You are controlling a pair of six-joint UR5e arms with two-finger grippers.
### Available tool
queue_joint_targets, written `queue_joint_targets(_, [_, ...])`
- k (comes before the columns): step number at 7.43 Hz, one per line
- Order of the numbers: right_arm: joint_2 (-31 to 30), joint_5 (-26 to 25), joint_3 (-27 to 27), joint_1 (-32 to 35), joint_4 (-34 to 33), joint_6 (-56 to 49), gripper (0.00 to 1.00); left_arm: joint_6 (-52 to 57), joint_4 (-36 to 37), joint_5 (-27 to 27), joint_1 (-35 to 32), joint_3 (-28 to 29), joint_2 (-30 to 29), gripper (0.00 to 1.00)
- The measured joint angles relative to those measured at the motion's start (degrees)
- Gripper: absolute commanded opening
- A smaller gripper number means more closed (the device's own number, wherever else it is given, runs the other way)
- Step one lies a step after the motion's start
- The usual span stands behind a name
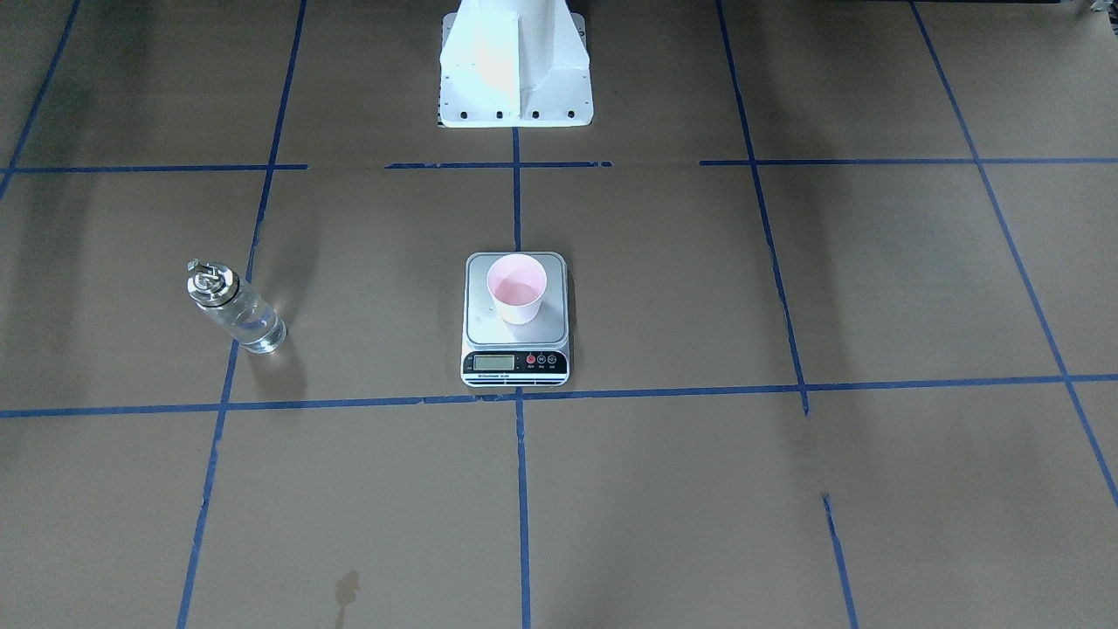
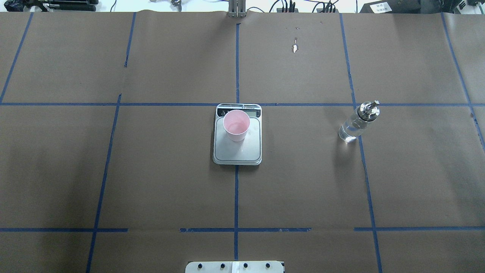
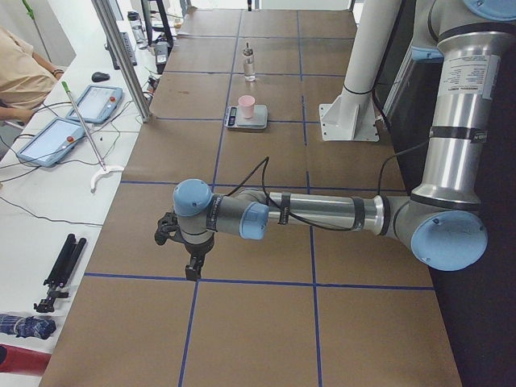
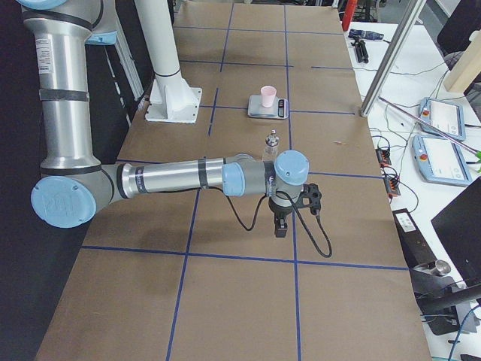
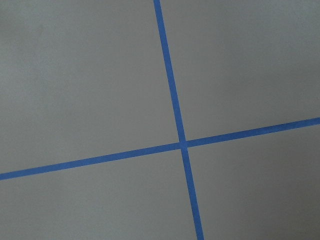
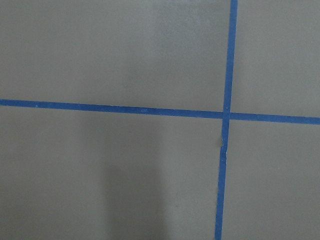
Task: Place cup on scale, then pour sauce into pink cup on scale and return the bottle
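In pouring, the bottle [image 2: 356, 123] at 3 o'clock of the scale [image 2: 242, 151] may tip the light cup [image 2: 236, 125]; for left gripper [image 3: 193, 271] and right gripper [image 4: 280, 230], I cannot tell if clenched.

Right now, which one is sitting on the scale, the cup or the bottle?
The pink cup sits on the scale. The glass bottle stands alone on the table, off to the robot's right.

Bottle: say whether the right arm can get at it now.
Probably yes: the bottle stands upright and alone on the right arm's side, the scale and cup well apart from it.
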Motion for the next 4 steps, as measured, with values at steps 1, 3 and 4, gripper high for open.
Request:
queue_joint_targets(1, [0.0, 0.1, 0.0, 0.0, 0.0, 0.0, 1.0, 0.0, 0.0, 0.0, 0.0, -0.1, 0.0, 1.0])
queue_joint_targets(3, [0.0, 0.5, 0.1, 0.0, 0.0, 0.0, 1.0, 0.0, 0.4, 0.0, 0.0, 0.2, 0.1, 1.0])
queue_joint_targets(4, [0.0, 0.6, 0.1, 0.1, 0.0, 0.0, 1.0, 0.0, 0.8, 0.0, -0.1, 0.3, 0.1, 1.0])
